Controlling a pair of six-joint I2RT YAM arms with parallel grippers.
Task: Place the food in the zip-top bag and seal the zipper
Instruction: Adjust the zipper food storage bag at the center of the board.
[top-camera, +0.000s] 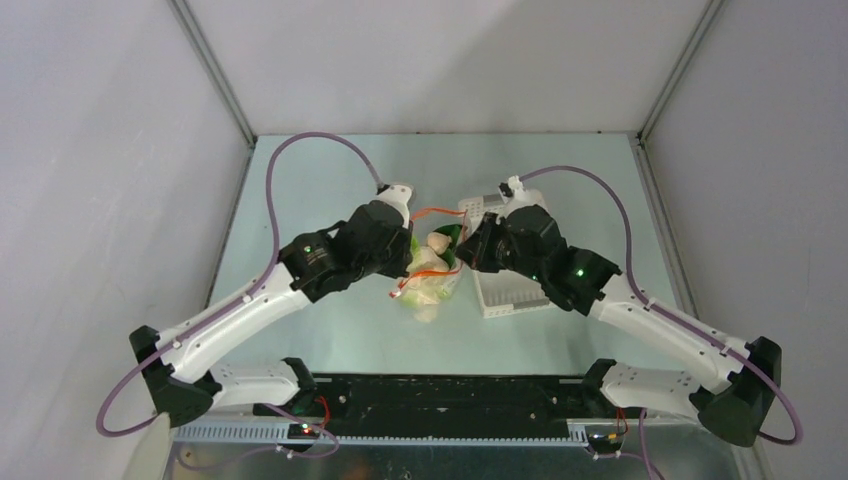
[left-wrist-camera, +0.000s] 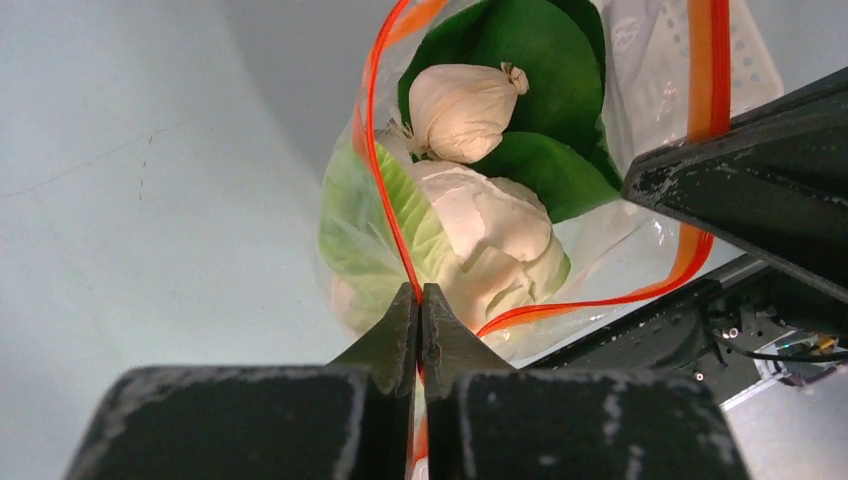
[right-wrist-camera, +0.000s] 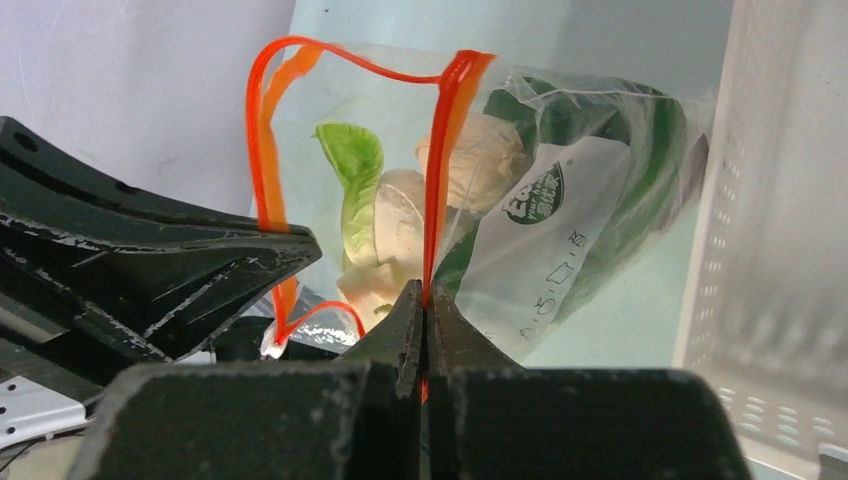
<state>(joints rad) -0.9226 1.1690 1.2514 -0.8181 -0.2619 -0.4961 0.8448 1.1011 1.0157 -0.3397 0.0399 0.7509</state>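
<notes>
Orange zipper (left-wrist-camera: 385, 200) pinched, label (right-wrist-camera: 535, 195) — right wrist only

Your zip-top bag (right-wrist-camera: 560, 260) is clear, with a dark round mark and small dark letters printed on it. Its zipper (right-wrist-camera: 437, 180) is bright red-orange. Inside, the bok choy (left-wrist-camera: 540, 60) leaves are deep green, one round lump (left-wrist-camera: 465, 100) is creamy white, and a bigger lump (left-wrist-camera: 490, 225) is white with light green. Your left gripper (left-wrist-camera: 421, 310) and right gripper (right-wrist-camera: 425, 305) are black with pale scuffs. The basket (right-wrist-camera: 770, 230) is white, dotted with rows of tiny holes. The table (left-wrist-camera: 150, 200) is pale blue-green.
</notes>
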